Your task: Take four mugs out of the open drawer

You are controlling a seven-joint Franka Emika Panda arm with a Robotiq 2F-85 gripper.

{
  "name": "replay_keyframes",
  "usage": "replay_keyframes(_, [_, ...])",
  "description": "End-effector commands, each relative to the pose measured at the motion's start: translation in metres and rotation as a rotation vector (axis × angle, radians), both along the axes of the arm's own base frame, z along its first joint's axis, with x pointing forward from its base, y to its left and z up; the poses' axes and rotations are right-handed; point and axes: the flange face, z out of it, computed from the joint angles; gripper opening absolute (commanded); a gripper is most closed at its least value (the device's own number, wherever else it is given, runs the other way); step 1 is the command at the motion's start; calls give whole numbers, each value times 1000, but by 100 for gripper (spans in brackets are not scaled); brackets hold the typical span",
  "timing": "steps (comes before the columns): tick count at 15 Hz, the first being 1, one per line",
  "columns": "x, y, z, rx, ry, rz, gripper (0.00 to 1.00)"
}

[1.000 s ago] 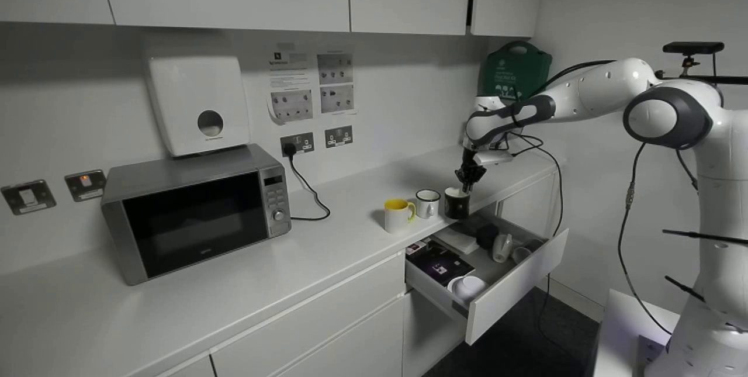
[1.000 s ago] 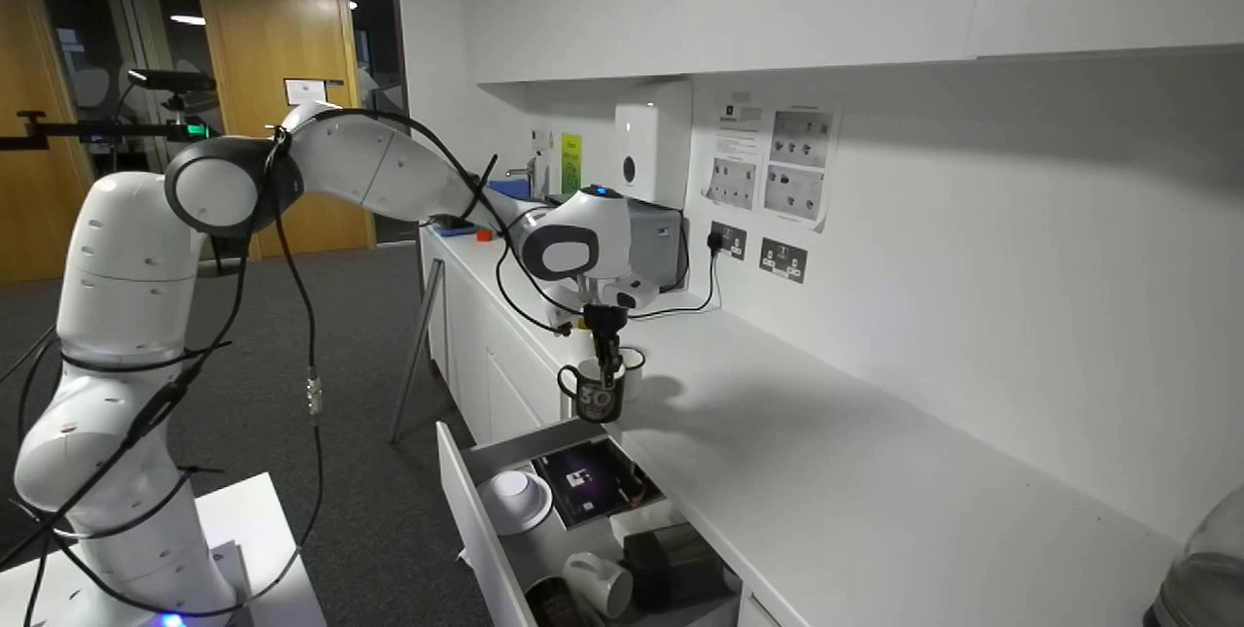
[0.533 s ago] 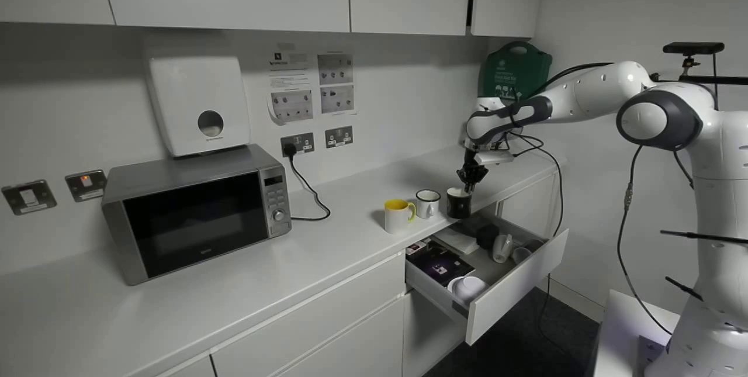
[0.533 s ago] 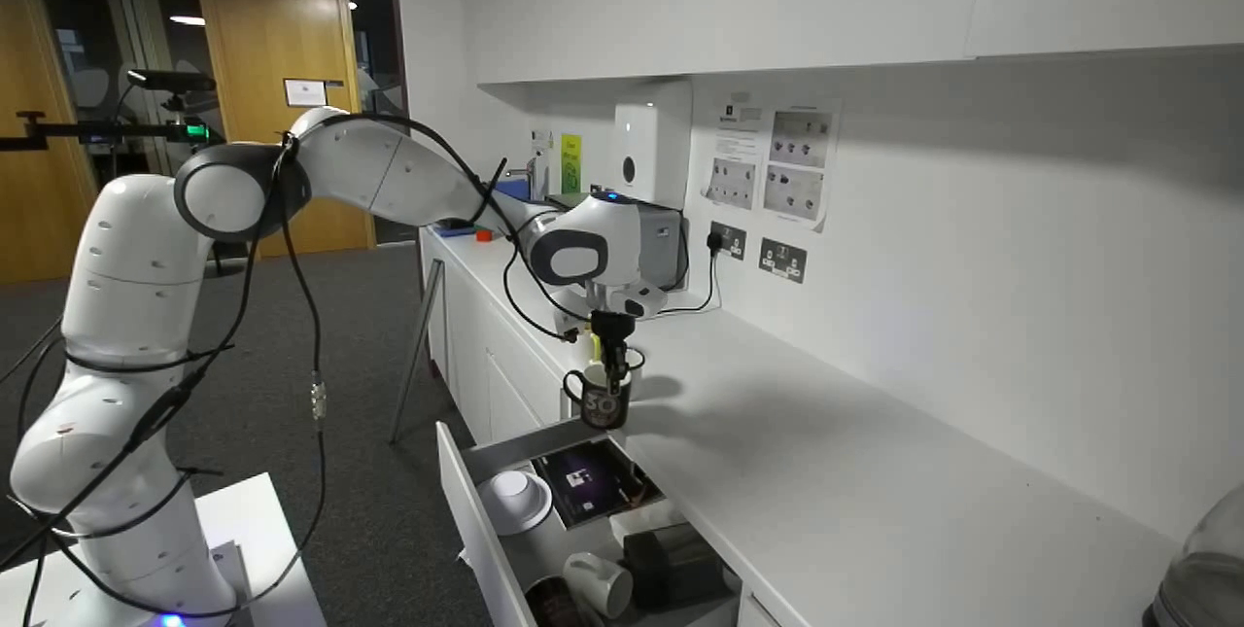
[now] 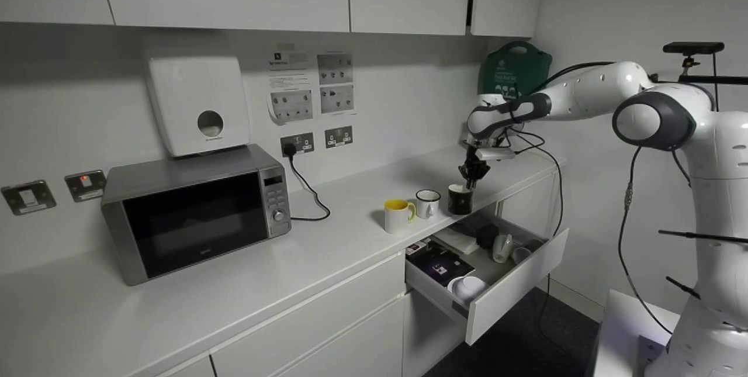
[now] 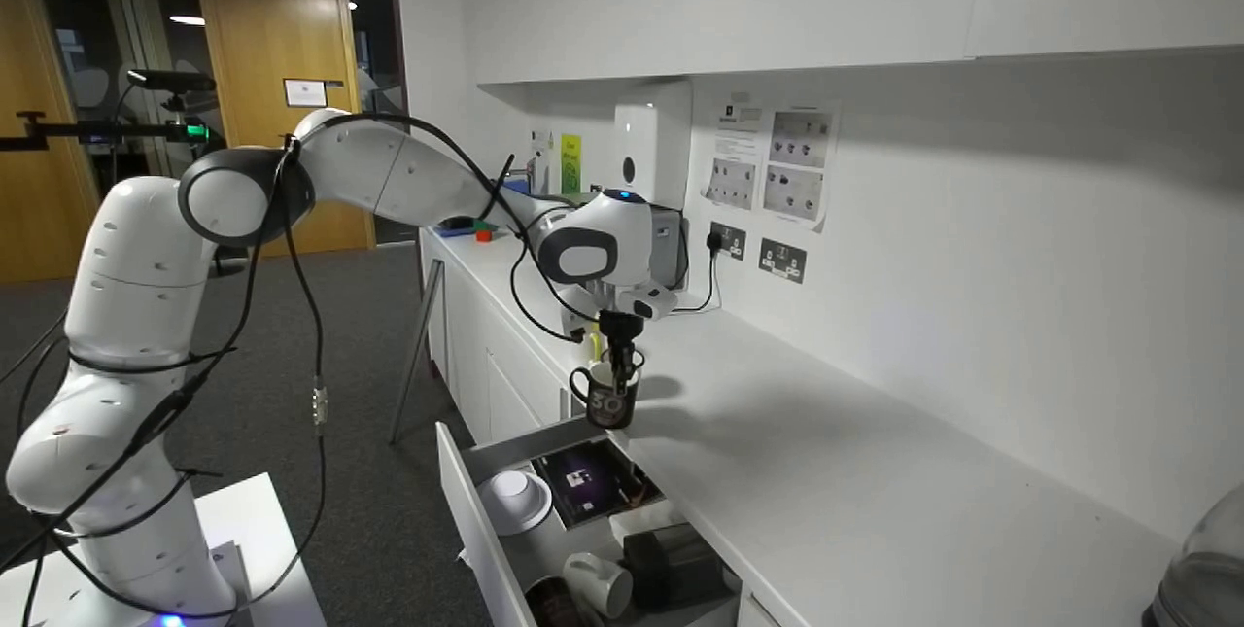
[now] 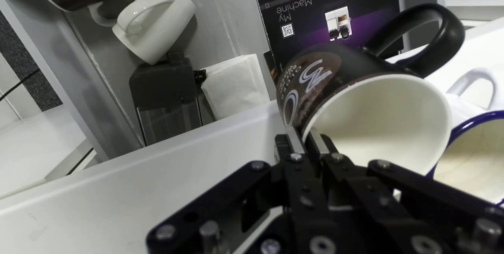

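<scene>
black mug [image 7: 360, 104]: gripper [image 7: 305, 138] pinches its rim. drawer [image 5: 516, 288] sits lower than gripper; dark-rimmed white mug [image 5: 425, 207] stands nearby.

In an exterior view, from the drawer [image 5: 517, 284]: mug one [image 5: 460, 204], in the gripper [image 5: 471, 185], is occupying eleven o'clock; mug two [image 5: 426, 208] and mug three [image 5: 397, 219] are standing near ten on the counter [image 5: 327, 248]; the microwave [image 5: 193, 225] is sitting at nine. More mugs [image 5: 501, 248] are lying inside, around two.
</scene>
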Motion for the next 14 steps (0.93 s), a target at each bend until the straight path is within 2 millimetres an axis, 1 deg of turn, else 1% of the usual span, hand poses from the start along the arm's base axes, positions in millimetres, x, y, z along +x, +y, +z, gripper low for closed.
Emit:
replay_keyframes(1, [10,-11,12,41,-5,15,2])
replay_keyframes(14, [31,-34,10,65,18,-9,2])
